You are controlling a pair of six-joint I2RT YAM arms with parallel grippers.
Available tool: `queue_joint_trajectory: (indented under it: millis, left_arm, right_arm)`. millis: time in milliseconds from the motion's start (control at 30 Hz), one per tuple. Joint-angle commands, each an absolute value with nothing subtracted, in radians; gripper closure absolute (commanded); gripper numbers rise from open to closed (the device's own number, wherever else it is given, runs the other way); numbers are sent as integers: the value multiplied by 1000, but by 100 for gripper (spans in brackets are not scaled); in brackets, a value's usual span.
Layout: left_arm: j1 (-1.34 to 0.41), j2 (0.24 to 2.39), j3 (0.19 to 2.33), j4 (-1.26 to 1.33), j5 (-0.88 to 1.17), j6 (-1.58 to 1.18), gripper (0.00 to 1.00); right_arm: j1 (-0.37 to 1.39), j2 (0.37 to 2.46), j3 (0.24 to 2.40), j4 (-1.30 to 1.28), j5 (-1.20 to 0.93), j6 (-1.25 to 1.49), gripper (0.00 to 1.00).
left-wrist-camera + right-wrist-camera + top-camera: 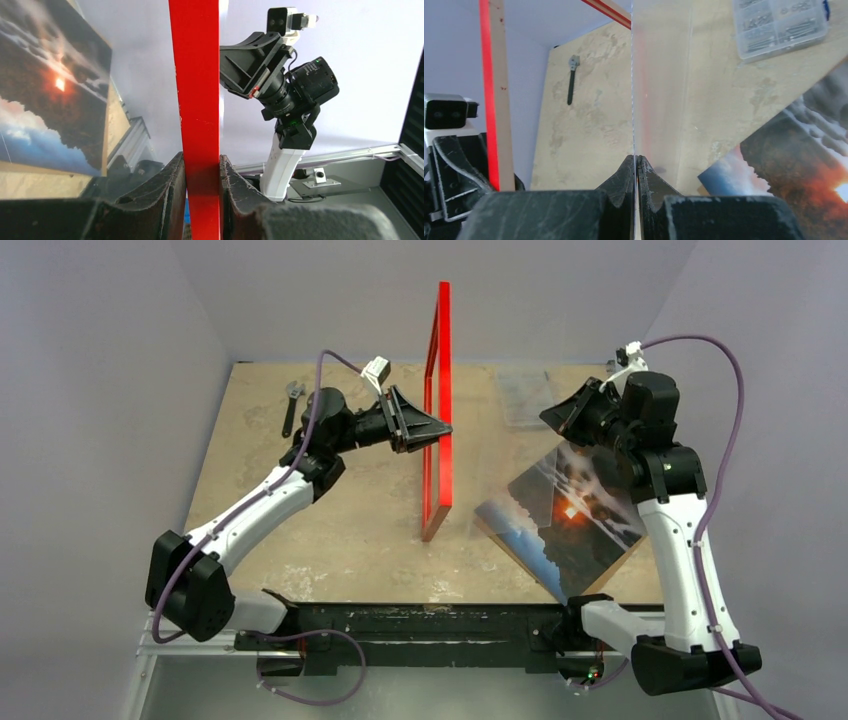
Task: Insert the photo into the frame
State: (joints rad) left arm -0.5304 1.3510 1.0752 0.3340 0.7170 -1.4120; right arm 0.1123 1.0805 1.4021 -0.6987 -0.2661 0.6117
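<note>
From overhead, the frame (438, 470) stands upright on edge mid-table, bright red and thin. My left gripper (440, 430) is clamped on it from the left, about midway along. The photo (565, 525) lies face up to its right, near the front edge: dark rocks, an orange sun, blue mist. My right gripper (553, 418) hangs above the photo's far corner. The table (340, 530) is mottled tan with pale grey walls around it. A wrench (291, 405) lies far left, well apart from the frame, and a clear parts box (523, 395) at the back, just right of the frame. A broad stretch of tabletop lies left of the frame.

Left wrist: both fingers press the red bar squarely between them, and the photo shows at left.

Right wrist: the jaws are closed tight on a thin clear pane (659, 90), seen edge-on. The frame's pale wood back shows at left.
</note>
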Motion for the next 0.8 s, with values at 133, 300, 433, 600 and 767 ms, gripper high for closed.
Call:
queue_joint_trajectory:
  millis: [133,300,433,600,767]
  left_arm:
    - [-527,1346,1056,590,758,-1475,100]
    - [-525,1366,976,667,750,-1523,100]
    - [-523,1384,948,681,751,-1529,100]
    - [-515,1393,910,669,747,-1542,100]
    - [-499,1371,883,528,737,-1476,100]
  right_arm:
    - [114,1071,1458,-741,-144,546,100]
    - [115,1074,1434,-718,-173,553,100]
    - [115,1077,1420,-713,-183,553,100]
    - [115,1072,1395,-708,-192,551,100]
    - [114,1066,1365,-700,-199,551,100]
